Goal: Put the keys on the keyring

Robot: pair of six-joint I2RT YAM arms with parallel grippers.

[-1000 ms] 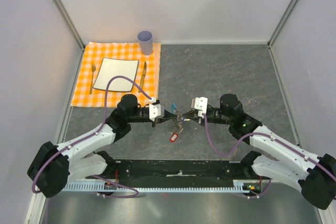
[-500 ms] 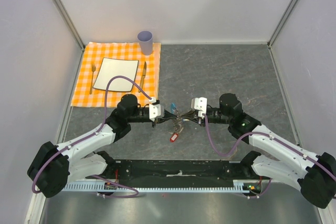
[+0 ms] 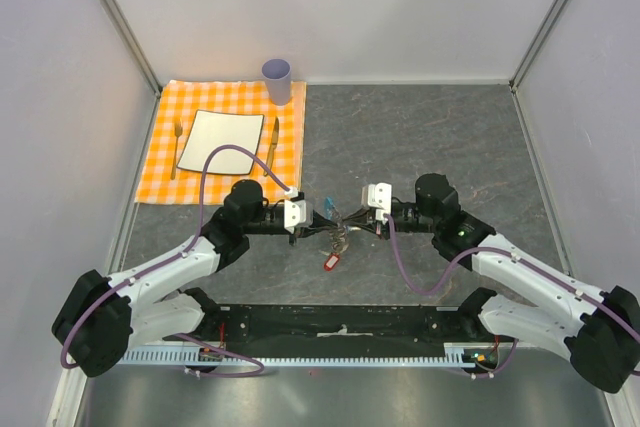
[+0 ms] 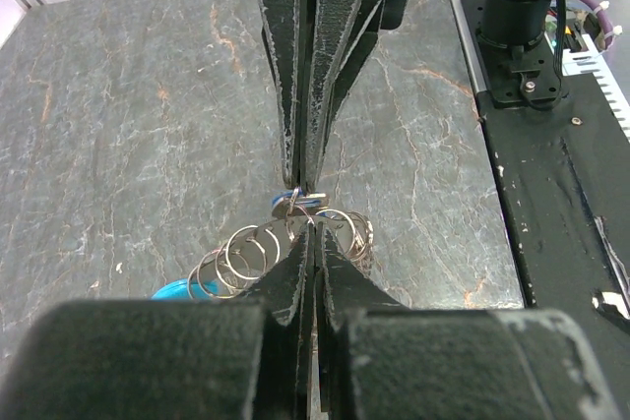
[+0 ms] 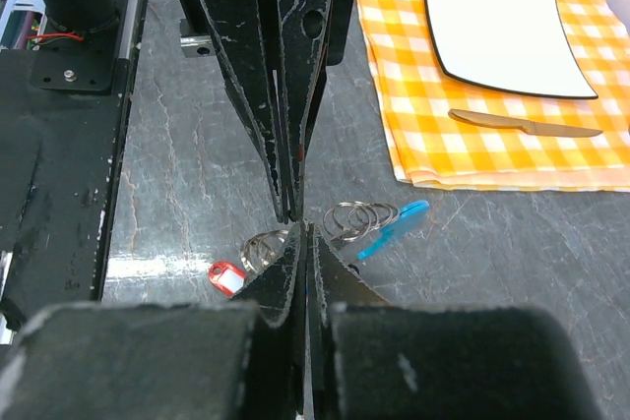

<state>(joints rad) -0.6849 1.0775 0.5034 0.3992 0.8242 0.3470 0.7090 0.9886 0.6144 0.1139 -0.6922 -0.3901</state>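
Note:
The keyring is a chain of silver rings [image 4: 244, 255] with a cyan clasp [image 5: 398, 226], raised a little over the grey table between my two arms. My left gripper [image 4: 313, 230] is shut, its tips pinching a ring of that chain. My right gripper [image 5: 300, 230] faces it tip to tip and is shut; a small silver key with a blue tag [image 4: 289, 203] sits at its fingertips [image 4: 304, 184]. A key with a red tag [image 5: 226, 277] hangs low from the rings, also visible in the top view [image 3: 330, 261]. From above, both grippers meet over the keyring [image 3: 338, 219].
An orange checked cloth [image 3: 160, 162] at the back left carries a white square plate [image 3: 220, 141], a fork [image 3: 177, 147] and a knife [image 3: 271, 145]. A lilac cup [image 3: 277, 80] stands on its back right corner. The black base rail [image 3: 340, 322] runs along the near edge.
The right arm has shifted slightly left and away. Both grippers stay shut and tip to tip at the keyring.

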